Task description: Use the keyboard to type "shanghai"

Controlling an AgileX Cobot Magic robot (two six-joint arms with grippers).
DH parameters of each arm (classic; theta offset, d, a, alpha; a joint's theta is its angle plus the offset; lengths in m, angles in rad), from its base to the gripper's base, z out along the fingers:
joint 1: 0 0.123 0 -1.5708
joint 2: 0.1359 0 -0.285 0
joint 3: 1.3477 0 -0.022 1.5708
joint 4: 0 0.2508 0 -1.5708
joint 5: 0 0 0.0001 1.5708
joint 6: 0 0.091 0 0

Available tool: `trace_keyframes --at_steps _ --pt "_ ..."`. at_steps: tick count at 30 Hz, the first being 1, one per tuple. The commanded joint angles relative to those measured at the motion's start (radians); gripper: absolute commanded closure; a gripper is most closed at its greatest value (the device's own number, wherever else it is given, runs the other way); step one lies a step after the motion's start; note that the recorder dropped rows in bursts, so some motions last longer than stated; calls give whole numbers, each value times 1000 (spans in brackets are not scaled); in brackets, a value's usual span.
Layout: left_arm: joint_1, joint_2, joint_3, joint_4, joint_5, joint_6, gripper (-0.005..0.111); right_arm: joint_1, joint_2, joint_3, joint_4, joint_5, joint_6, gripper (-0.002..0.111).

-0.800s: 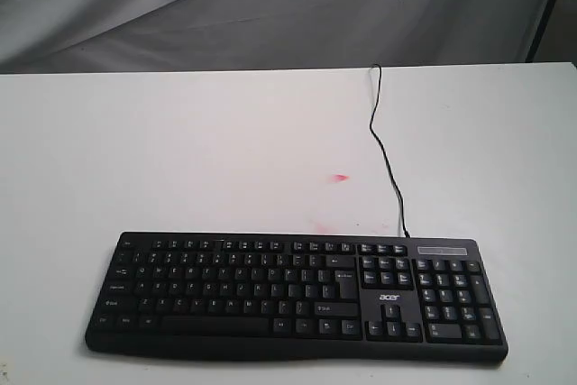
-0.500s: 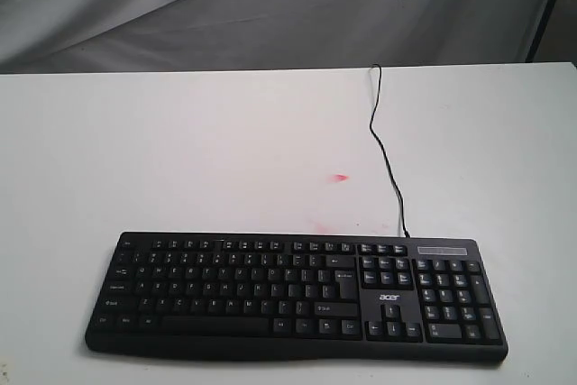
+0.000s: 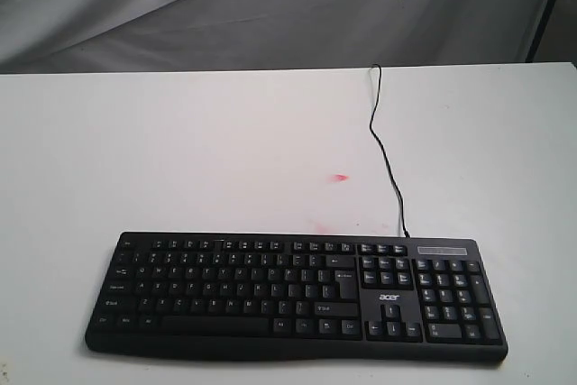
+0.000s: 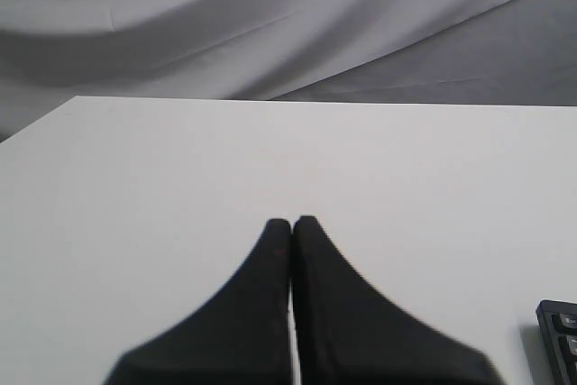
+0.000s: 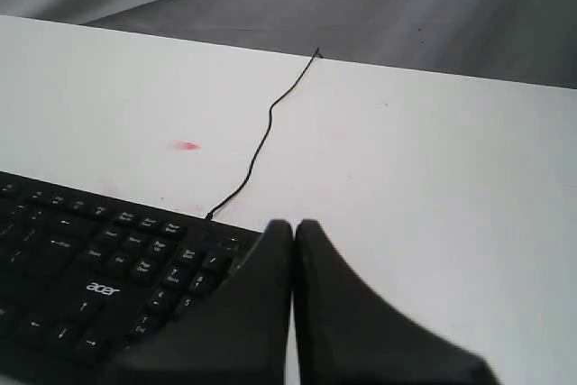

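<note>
Keyboard [image 3: 297, 295] sits at the near edge of the table [image 3: 180, 151], nothing touching the keys. Left gripper [image 4: 291, 223] and right gripper [image 5: 294, 225] are both pinched together, empty. Looks like all 8 letters are left to type.

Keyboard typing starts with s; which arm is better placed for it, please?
Probably left: the left gripper, shut, hovers just off the left end of the keyboard, nearer S; the right gripper hangs by the number-pad end.

The left black wedge-fingered gripper [image 4: 290, 222] and the right black wedge-fingered gripper [image 5: 293, 224] each had fingertips pressed together, holding nothing
</note>
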Motion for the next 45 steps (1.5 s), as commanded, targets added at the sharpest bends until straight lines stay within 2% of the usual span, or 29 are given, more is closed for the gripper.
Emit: trace_keyframes --at_steps 1,26,41,45 --pt "-4 -5 5 -1 -6 -1 106 -2 -2 4 -15 -53 -3 108" --pt "-4 -5 5 -1 -6 -1 106 -2 -2 4 -15 -822 -3 108" --pt "-4 -5 5 -1 -6 -1 106 -2 -2 4 -8 -856 -3 108" --pt "-4 -5 5 -1 -6 -1 106 -2 -2 4 -8 -931 11 108"
